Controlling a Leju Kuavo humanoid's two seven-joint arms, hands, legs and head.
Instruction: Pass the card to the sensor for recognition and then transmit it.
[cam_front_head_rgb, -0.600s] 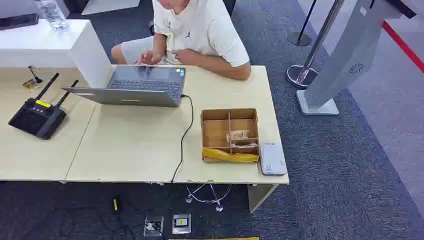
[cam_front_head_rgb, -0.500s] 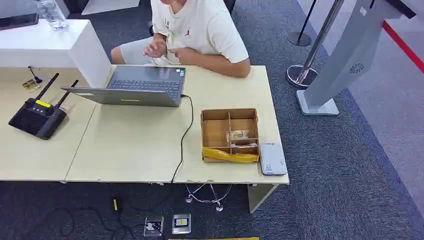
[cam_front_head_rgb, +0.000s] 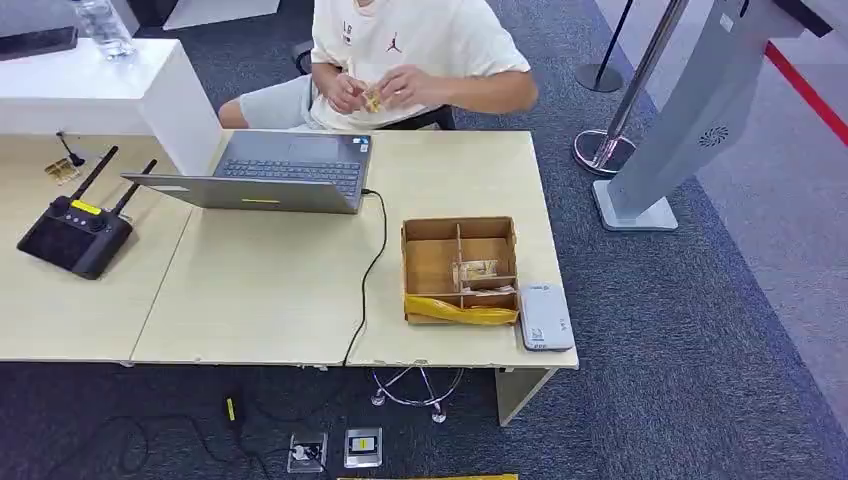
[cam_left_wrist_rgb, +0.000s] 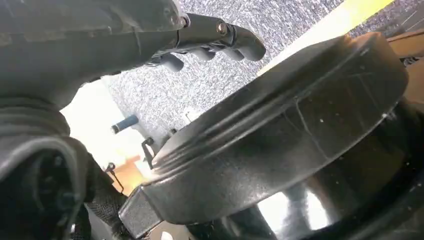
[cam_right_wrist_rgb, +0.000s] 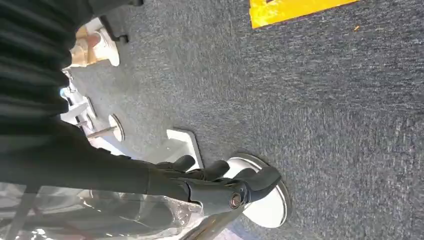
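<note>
Cards (cam_front_head_rgb: 475, 270) lie in the cardboard divided box (cam_front_head_rgb: 459, 268) at the 4 o'clock part of the table (cam_front_head_rgb: 270, 290), with the white sensor (cam_front_head_rgb: 545, 316) touching the box's 4 o'clock corner; no card has been lifted, so pickup, recognition and handover all appear left to do. Left hand (cam_left_wrist_rgb: 210, 42) and right hand (cam_right_wrist_rgb: 220, 182) hang over the carpet, fingers loosely curled, grasping nothing. At 12 o'clock a person (cam_front_head_rgb: 410, 50) behind the laptop (cam_front_head_rgb: 270, 175) handles a small item.

We see bright, even light overhead with soft shadows; the left wrist view is mostly filled by a dark part close to the camera.
</note>
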